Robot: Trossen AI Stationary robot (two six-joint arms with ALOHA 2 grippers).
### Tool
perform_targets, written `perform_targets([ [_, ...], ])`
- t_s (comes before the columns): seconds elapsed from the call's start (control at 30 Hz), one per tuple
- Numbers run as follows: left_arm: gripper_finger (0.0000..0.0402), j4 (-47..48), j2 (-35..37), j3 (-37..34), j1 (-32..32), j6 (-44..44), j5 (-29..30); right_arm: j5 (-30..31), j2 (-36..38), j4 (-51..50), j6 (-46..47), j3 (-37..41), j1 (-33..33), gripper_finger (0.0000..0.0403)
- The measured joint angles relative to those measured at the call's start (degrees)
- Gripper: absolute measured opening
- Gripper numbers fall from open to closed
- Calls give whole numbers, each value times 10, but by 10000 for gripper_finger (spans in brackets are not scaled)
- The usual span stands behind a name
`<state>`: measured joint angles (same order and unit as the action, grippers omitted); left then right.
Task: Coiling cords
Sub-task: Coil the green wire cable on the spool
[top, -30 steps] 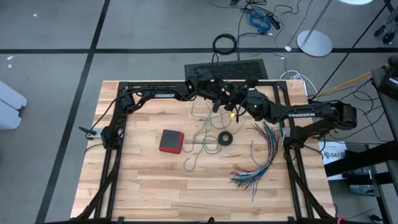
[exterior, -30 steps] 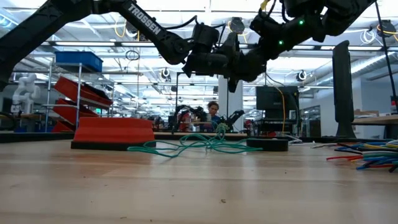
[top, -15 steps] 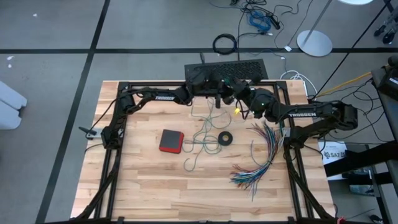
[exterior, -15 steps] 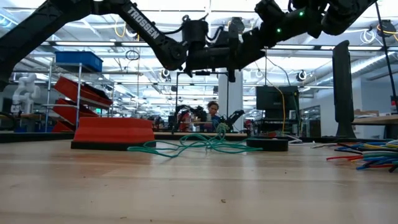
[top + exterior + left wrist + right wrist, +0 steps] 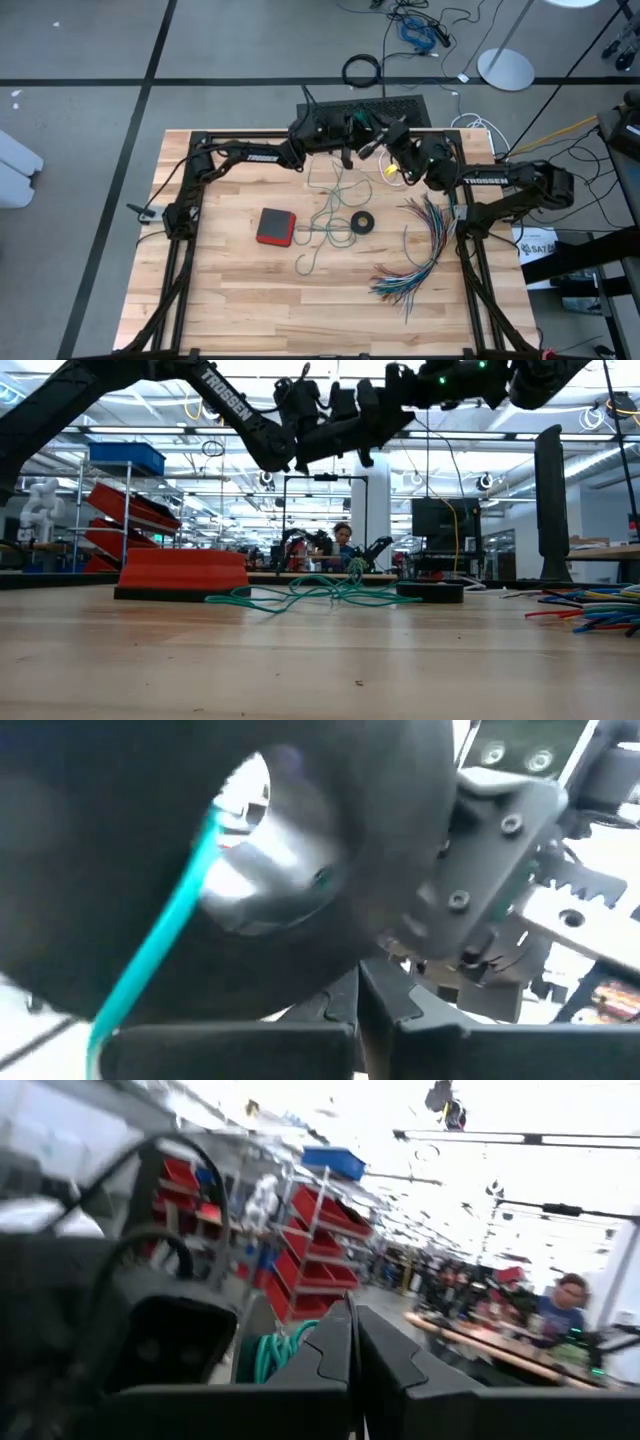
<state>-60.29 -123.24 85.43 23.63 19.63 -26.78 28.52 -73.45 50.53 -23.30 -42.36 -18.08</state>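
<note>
Seen from above, two dark robot arms meet over the far middle of a pale wooden bench (image 5: pixel 230 300). Both have moved farther back and risen since a second ago, when they hung lower, nearer the cords.

The left tool (image 5: pixel 347 158) has its fingers pressed together; a thin teal-green cord (image 5: pixel 335 192) runs up from the bench to it, and the left wrist view shows that cord (image 5: pixel 160 935) passing close by the camera (whether the fingers actually pinch it cannot be told). The right tool (image 5: pixel 368 138), just beside the left one, is also fully closed, with a coil of teal cord (image 5: pixel 275 1352) showing just behind its fingers (image 5: pixel 335 1345).

The rest of the teal-green cord lies in loose loops at the bench's middle, unchanged, between a flat red square box (image 5: pixel 275 226) to the left and a small black tape-like ring (image 5: pixel 362 222) to the right. A fanned bundle of multicoloured wires (image 5: pixel 415 262) lies near the right edge.
</note>
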Motion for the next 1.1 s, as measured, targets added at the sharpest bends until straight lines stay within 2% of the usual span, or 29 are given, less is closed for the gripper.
perform_targets([
  [0.3, 0, 74, 86, -30, 7, -145, 0, -64, -24, 1, 31, -75, 1, 0],
  [0.53, 0, 84, 205, -112, 25, -234, 37, -114, -24, 15, 69, -115, 2, 0],
  [0.7, 0, 101, 269, -162, 27, -289, 60, -128, -24, 14, 124, -128, 2, 0],
  [0.9, 0, 149, 286, -192, 23, -319, 61, -139, -33, 15, 195, -121, 2, 0],
  [1.1, 0, 252, 286, -195, 22, -365, 72, -149, -51, 54, 240, -95, 2, 0],
])
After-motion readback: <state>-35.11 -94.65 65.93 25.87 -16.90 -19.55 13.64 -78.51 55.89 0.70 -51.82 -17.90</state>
